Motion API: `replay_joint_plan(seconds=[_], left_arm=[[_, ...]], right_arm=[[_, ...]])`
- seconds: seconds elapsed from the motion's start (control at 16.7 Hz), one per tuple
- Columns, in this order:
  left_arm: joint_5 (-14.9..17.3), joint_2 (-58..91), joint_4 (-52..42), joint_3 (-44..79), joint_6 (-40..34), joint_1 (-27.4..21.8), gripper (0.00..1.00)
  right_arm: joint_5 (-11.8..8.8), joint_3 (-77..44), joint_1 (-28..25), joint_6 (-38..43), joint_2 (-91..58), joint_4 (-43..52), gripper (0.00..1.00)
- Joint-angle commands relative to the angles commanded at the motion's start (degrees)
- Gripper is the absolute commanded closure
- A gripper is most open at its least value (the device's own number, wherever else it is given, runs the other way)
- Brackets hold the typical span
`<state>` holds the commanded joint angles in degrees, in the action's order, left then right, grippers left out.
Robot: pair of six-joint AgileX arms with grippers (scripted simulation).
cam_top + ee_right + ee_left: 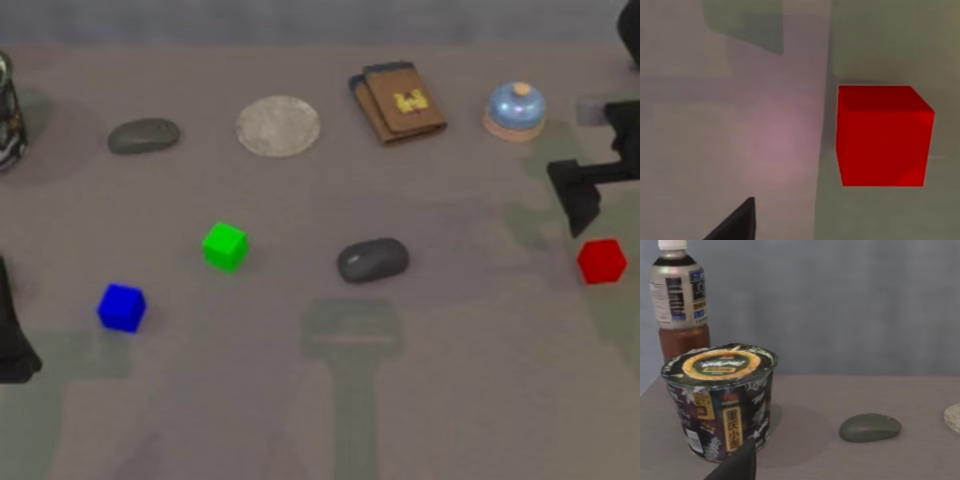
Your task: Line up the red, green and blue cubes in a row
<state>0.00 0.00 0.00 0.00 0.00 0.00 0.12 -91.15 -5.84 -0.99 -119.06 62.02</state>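
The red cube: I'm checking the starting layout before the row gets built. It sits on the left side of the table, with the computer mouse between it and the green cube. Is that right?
Not quite. In the top view the red cube sits on the right side of the table, not the left, just below the right arm's claw. The rest holds: the computer mouse lies between it and the green cube.

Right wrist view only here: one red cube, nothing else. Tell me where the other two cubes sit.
Observer: In the top view the green cube sits left of the dark grey mouse, apart from it.
Operator: Now the blue one.
Observer: The blue cube lies further left, nearer the front edge, with nothing touching it.
Operator: Place both arms for me.
Observer: The right pincer hangs just behind the red cube at the top view's right; the left arm is parked at the left edge.
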Motion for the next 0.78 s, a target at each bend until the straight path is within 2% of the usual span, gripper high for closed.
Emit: replay_joint_plan(seconds=[0.48, 0.78], left_arm=[[0.00, 0.00, 0.00, 0.00, 0.00, 0.00, 0.00], [0.00, 0.00, 0.00, 0.00, 0.00, 0.00, 0.00]], right_arm=[[0.05, 8.58, -0.34, 0.18, -6.87, -15.74, 0.00], [0.06, 9.48, -0.38, 0.21, -7.72, -17.13, 0.00]])
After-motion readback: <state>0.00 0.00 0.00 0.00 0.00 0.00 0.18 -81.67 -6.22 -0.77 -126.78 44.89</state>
